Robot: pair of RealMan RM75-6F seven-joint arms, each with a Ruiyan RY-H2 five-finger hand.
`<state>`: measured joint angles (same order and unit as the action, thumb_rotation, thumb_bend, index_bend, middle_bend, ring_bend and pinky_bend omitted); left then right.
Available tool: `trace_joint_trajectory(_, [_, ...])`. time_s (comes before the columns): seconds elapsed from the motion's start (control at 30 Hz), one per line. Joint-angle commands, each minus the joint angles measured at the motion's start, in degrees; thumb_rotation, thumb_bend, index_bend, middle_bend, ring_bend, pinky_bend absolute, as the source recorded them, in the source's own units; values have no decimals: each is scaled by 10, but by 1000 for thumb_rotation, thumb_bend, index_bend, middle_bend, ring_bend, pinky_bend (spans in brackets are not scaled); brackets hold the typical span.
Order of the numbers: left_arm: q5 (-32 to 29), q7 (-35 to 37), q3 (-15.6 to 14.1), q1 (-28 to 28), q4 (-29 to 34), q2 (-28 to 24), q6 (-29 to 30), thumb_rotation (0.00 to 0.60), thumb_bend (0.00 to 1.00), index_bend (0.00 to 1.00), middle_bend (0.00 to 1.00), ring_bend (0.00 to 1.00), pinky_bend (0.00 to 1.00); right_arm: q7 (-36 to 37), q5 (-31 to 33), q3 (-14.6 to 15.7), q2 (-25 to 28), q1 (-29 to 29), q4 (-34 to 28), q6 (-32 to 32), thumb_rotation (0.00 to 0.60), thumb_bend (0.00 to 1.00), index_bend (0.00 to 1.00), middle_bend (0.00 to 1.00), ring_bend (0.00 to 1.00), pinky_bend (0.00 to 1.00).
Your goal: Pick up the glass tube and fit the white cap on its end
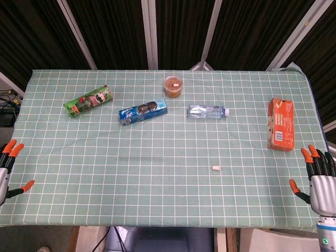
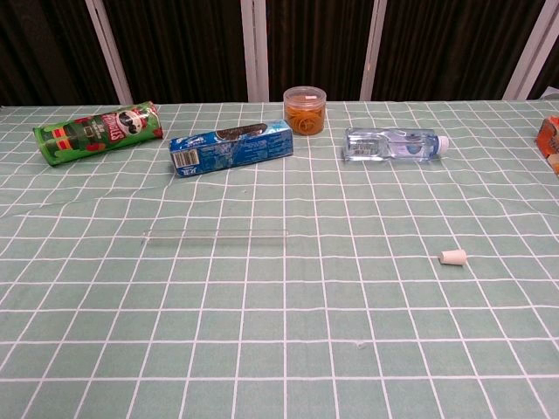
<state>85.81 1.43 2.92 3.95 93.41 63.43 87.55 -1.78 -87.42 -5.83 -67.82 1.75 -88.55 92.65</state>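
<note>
Table [image 1: 157, 199] ahead of my hands, covered in green cloth with white grid. Beyond far edge, dark slatted wall [image 2: 175, 44] crossed by pale metal posts [image 2: 253, 48]. Even, soft light.

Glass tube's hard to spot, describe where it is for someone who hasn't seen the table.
Start at the blue cookie pack on the green checked tablecloth. Nearer the robot lies the clear glass tube, flat and sideways. Unlike the small white cap far to its right, it is long and see-through.

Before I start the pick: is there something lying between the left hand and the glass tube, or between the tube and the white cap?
Nothing visible blocks either path. The glass tube and white cap lie apart on bare cloth; the left hand waits open at the table's edge.
</note>
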Motion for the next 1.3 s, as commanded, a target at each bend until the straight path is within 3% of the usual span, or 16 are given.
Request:
trace_joint_trajectory(0.03, [0, 1, 0, 0, 0, 0, -1, 600, 63, 1, 0, 0, 0, 2, 2, -1, 0, 0, -1, -2, 600, 320, 0, 0, 0, 0])
trace_joint_trajectory(0.87, [-1, -53, 9, 29, 19, 12, -34, 600, 64, 20, 0, 0, 0, 21, 35, -10, 8, 3, -13, -29, 600, 321, 0, 0, 0, 0])
trace_joint_trajectory(1.07, [-19, -91, 24, 60, 50, 19, -73, 600, 84, 78, 34, 0, 0, 25, 35, -10, 8, 5, -14, -33, 600, 321, 0, 0, 0, 0])
trace_joint_trajectory(1.3, [-69, -166, 63, 127, 93, 48, -149, 600, 238, 248, 193, 0, 0, 26, 36, -10, 9, 5, -17, -35, 600, 321, 0, 0, 0, 0])
